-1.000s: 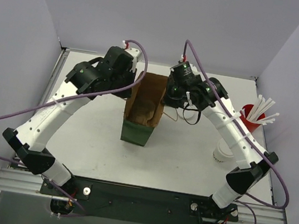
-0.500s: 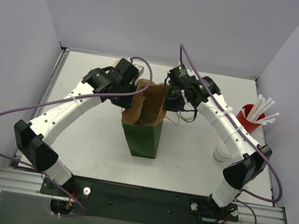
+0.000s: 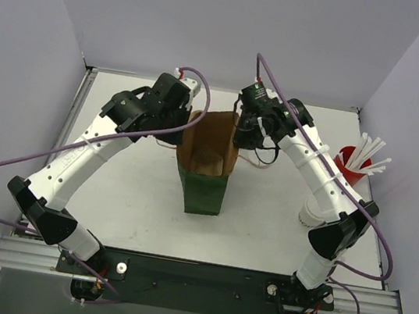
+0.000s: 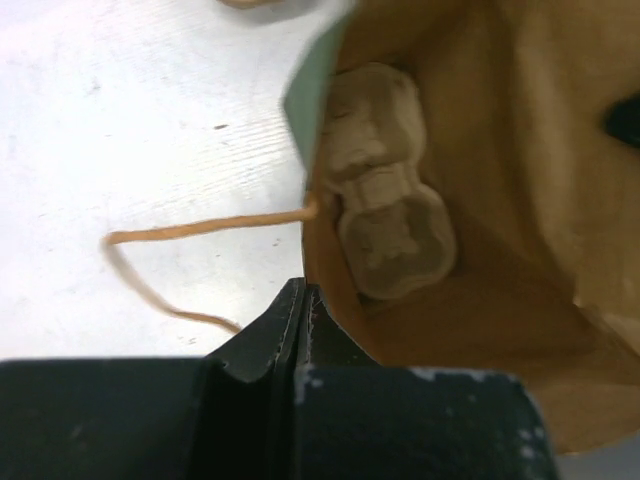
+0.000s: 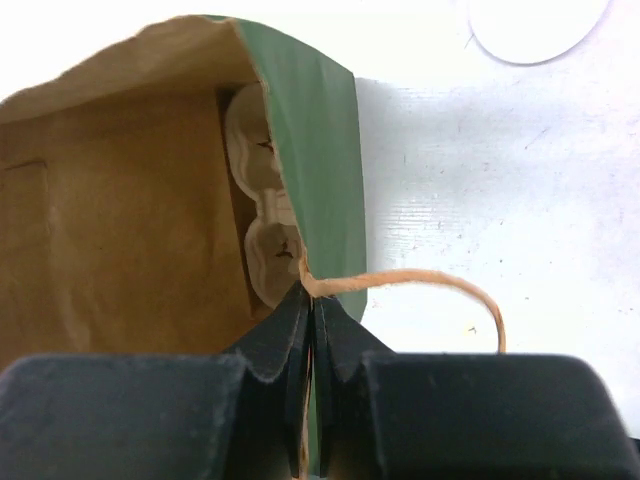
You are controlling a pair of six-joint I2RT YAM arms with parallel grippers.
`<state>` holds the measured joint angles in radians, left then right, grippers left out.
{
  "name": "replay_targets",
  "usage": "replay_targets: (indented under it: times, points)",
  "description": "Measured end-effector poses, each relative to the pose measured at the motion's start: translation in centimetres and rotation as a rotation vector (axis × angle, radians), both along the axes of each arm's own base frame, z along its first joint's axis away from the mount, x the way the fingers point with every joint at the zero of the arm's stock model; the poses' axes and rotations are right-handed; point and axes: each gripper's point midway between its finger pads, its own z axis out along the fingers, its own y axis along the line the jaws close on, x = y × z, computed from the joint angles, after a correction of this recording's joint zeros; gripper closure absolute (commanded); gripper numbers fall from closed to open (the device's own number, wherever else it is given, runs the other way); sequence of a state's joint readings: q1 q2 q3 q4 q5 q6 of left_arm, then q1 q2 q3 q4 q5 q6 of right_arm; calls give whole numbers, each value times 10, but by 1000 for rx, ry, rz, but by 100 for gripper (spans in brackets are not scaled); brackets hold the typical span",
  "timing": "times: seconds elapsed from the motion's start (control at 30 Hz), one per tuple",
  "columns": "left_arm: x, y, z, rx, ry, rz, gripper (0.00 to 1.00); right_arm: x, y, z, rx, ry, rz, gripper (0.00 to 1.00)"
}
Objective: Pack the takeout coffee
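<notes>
Scene: seen from above, two robot arms reach in from the bottom of the frame over a white desk (image 3: 125, 192) and meet at a bag in the middle.
Paper bag: a green paper bag (image 3: 204, 192) with a plain brown inside stands upright at the centre of the frame, its mouth held open between the two arms.
Left gripper: the left gripper (image 4: 303, 300) is closed all the way, pinching the bag's rim on the left side of the mouth.
Right gripper: the right gripper (image 5: 310, 305) is likewise fully closed, pinching the rim on the right side of the mouth.
Cup carrier: a brown moulded-cardboard cup carrier (image 3: 207, 159) lies at the bottom of the bag; both wrist views show its round pockets.
Twine handles: a loop of tan twine handle (image 4: 200, 232) hangs outside the bag beside each gripper and trails onto the desk.
Takeout coffee cup: one white takeout coffee cup (image 3: 311, 213) stands on the desk at the right of the frame, well apart from the bag and partly hidden behind the right arm.
Round white shape: the right wrist view shows a white disc (image 5: 535, 25) at the upper right, cut off by the edge; what it is cannot be told.
Red cup: a red cup (image 3: 346, 166) holding white straws (image 3: 372, 154) stands at the far right edge of the desk.
</notes>
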<state>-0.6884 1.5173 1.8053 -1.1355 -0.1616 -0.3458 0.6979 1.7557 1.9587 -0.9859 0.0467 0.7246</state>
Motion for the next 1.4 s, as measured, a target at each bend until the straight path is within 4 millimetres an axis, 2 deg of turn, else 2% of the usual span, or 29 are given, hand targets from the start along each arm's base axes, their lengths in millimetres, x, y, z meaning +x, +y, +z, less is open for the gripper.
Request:
replay_targets:
  times: [0.07, 0.17, 0.23, 0.27, 0.3, 0.37, 0.4, 0.47, 0.5, 0.53, 0.63, 0.73, 0.77, 0.83, 0.9, 0.97, 1.07, 1.17, 1.3, 1.4]
  points:
    - [8, 14, -2, 16, 3, 38, 100, 6, -8, 5, -2, -15, -25, 100]
    - [20, 36, -2, 28, 3, 104, 100, -5, 10, 14, 18, -37, 26, 98]
    - [22, 40, -2, 28, 4, 115, 100, -14, 22, 17, 28, -41, 64, 93]
    - [21, 39, -2, 24, 8, 108, 100, -17, 26, 16, 29, -38, 77, 90]
    - [20, 36, -3, 19, 11, 98, 100, -19, 27, 16, 29, -36, 83, 81]
    - [17, 32, -5, 12, 21, 83, 100, -16, 24, 16, 28, -36, 76, 72]
    - [16, 31, -7, 11, 28, 78, 100, -15, 22, 16, 26, -38, 73, 63]
    - [14, 30, -13, 12, 45, 72, 100, -13, 21, 16, 25, -39, 72, 55]
    - [13, 30, -16, 16, 53, 70, 100, -11, 19, 16, 24, -40, 70, 47]
    - [12, 31, -20, 20, 61, 69, 100, -11, 18, 17, 24, -42, 71, 45]
    - [12, 29, -23, 16, 65, 67, 100, -12, 17, 22, 30, -52, 79, 43]
    - [11, 28, -24, 3, 65, 61, 100, -14, 15, 37, 56, -86, 86, 41]
    - [10, 27, -23, -2, 63, 61, 95, -15, 13, 42, 62, -97, 86, 41]
    - [9, 26, -22, -14, 57, 58, 92, -19, 5, 58, 82, -133, 77, 40]
    - [7, 25, -19, -37, 51, 54, 85, -25, -11, 75, 100, -182, 54, 39]
    - [4, 24, -16, -57, 47, 49, 81, -32, -32, 82, 97, -214, 17, 39]
    - [0, 21, -8, -96, 31, 36, 74, -48, -79, 74, 58, -232, -70, 37]
    - [-3, 18, 1, -135, 4, 15, 66, -64, -122, 44, -4, -199, -170, 33]
    - [-8, 15, 7, -172, -16, -7, 62, -84, -177, -13, -110, -87, -318, 23]
    - [-10, 14, 9, -186, -29, -22, 61, -96, -209, -42, -169, -16, -412, 17]
